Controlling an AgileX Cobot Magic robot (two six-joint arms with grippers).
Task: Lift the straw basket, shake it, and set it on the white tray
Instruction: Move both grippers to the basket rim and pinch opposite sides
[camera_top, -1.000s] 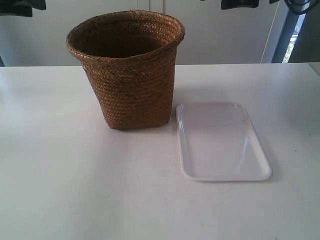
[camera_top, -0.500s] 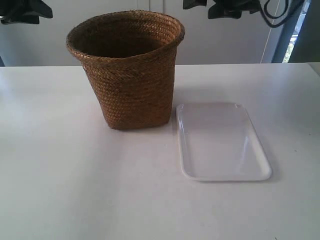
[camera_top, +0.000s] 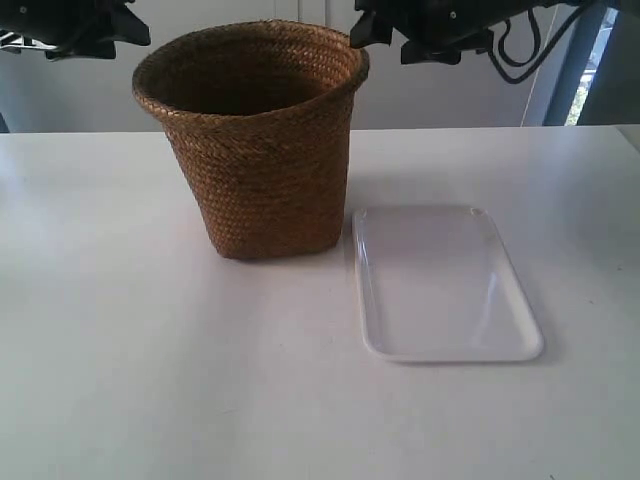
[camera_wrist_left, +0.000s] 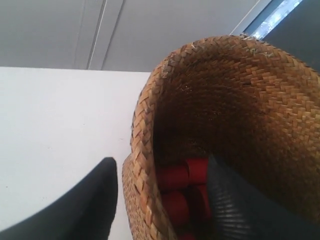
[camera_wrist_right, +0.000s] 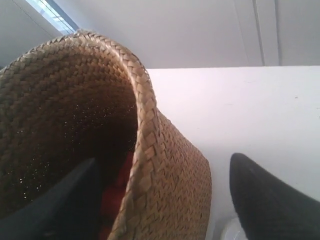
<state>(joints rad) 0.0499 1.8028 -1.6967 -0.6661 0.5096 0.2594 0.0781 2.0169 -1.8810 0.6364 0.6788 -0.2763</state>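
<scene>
Standing upright on the white table (camera_top: 120, 350) was the straw basket (camera_top: 265, 150), wide braided rim up top, narrower base planted flat. And just beside that base, towards the exterior view's right, the white tray (camera_top: 440, 285) lay flat on the table, its near corner almost at the basket's foot. Whether the two touched, I could not tell.

Up high, the arm at the exterior view's left (camera_top: 75, 25) hung off one side of the rim, and the arm at the exterior view's right (camera_top: 440, 25) hung at the other side, its dark tip close over the braid.

Over to the left wrist view: the left gripper (camera_wrist_left: 160, 162) was spread wide and neared the basket wall! One dark finger (camera_wrist_left: 85, 205) sat outside over the table, the other finger (camera_wrist_left: 240, 210) was still short of the rim. Nothing was clamped; a gap showed between the outer finger and the straw.

Right wrist view: the right gripper (camera_wrist_right: 164, 160) was parted across the rim, one finger (camera_wrist_right: 55, 205) inside the basket, one finger (camera_wrist_right: 270, 200) outside above the table, with a sliver of white tray showing near that outer finger.

And down in the basket's bottom, red rounded pieces (camera_wrist_left: 175, 177) were piled together. What they were, too dim to say.
</scene>
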